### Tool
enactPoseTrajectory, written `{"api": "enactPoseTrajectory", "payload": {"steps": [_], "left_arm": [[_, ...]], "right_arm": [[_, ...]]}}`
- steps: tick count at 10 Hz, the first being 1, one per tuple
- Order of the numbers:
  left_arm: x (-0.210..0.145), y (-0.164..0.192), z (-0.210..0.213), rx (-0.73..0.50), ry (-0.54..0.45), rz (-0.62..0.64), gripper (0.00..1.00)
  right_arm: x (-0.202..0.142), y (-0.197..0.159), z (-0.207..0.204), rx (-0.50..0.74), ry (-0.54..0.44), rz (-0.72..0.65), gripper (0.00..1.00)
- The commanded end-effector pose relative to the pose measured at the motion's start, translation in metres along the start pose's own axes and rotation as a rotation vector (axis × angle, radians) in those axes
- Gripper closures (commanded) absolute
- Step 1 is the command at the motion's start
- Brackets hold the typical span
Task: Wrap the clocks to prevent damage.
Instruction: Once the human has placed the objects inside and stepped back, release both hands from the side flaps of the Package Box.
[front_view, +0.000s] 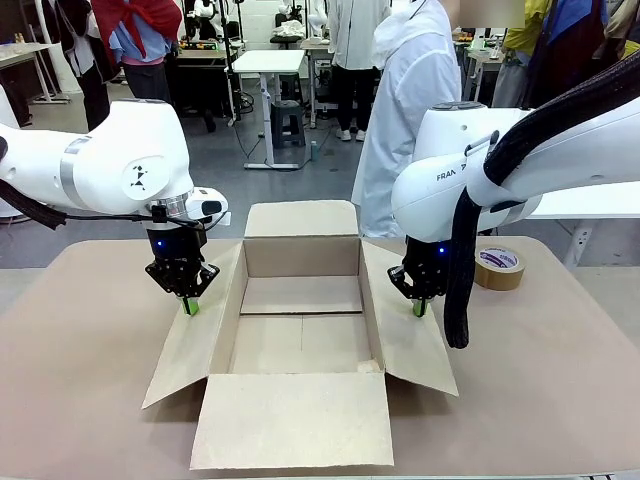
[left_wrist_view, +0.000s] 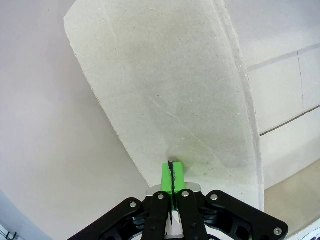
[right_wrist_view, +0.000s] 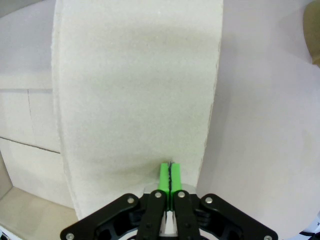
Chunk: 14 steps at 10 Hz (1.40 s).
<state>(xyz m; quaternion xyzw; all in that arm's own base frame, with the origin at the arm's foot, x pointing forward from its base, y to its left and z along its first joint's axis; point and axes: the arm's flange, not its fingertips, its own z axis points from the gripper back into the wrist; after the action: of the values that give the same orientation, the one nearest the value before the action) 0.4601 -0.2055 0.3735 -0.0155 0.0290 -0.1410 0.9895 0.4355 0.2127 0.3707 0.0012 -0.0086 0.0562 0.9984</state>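
Note:
The clocks are out of view. A brown cardboard carton (front_view: 300, 257) stands open in the middle of the table, its flaps spread outward and its floor bare. My left gripper (front_view: 191, 307) is shut, green pads together, with its tip down on the carton's left flap (front_view: 195, 345). The left wrist view has those shut fingertips (left_wrist_view: 171, 172) touching the flap (left_wrist_view: 165, 90). My right gripper (front_view: 419, 308) is shut as well, tip pressed onto the right flap (front_view: 405, 340). From the right wrist, its closed pads (right_wrist_view: 170, 172) meet that flap (right_wrist_view: 135, 90).
A brown tape roll (front_view: 498, 267) lies on the table to the right of the carton, behind my right arm. A person in a white coat (front_view: 410, 90) stands at the far side. The carton's front flap (front_view: 295, 420) reaches toward the table's near edge.

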Motion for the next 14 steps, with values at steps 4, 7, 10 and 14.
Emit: {"api": "enactPoseTrajectory", "payload": {"steps": [4,7,10,14], "left_arm": [[-0.0011,0.0001,-0.0006,0.003,0.008,-0.009,1.0],[-0.0011,0.0001,-0.0006,0.003,0.008,-0.009,1.0],[-0.0011,0.0001,-0.0006,0.003,0.008,-0.009,1.0],[-0.0011,0.0001,-0.0006,0.003,0.008,-0.009,1.0]], "right_arm": [[-0.0007,0.0006,-0.0004,-0.008,0.001,0.006,0.99],[-0.0007,0.0006,-0.0004,-0.008,0.001,0.006,0.99],[-0.0007,0.0006,-0.0004,-0.008,0.001,0.006,0.99],[-0.0007,0.0006,-0.0004,-0.008,0.001,0.006,0.99]]}}
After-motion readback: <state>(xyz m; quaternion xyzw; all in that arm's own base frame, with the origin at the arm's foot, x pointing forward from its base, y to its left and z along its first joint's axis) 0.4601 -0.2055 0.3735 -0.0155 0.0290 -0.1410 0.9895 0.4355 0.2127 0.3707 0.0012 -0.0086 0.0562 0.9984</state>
